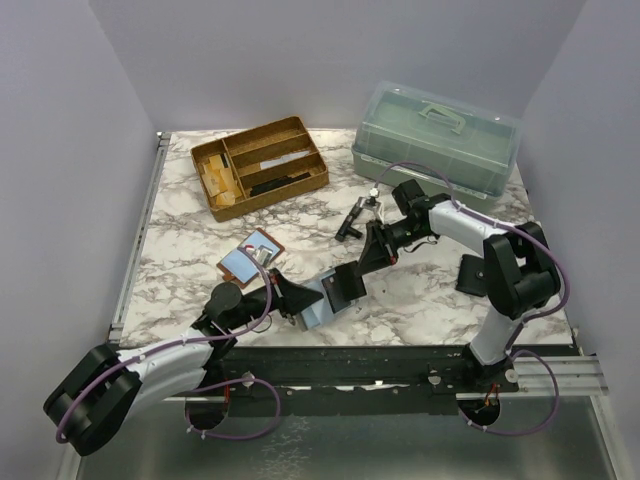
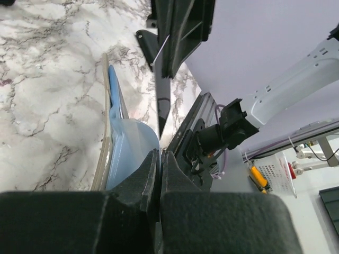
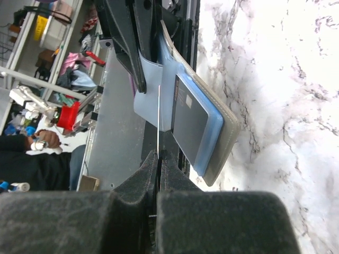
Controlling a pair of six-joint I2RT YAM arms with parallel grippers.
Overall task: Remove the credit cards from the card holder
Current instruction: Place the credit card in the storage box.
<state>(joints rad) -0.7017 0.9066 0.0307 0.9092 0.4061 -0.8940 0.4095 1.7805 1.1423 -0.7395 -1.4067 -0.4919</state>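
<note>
Above the marbled tabletop point(image 1: 180, 270) our left gripper point(image 2: 160, 159) clamps the blue-beige folding card holder point(image 2: 130, 143) so our right gripper point(image 3: 159, 156), pinching a thin credit card point(image 3: 159, 116), can pull.

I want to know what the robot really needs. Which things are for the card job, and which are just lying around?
For the job:
card holder, held by the left pincer
thin card, pinched by the right pincer

Just lying about:
light-blue card on the table
wooden tray
green box
small black tool
</note>
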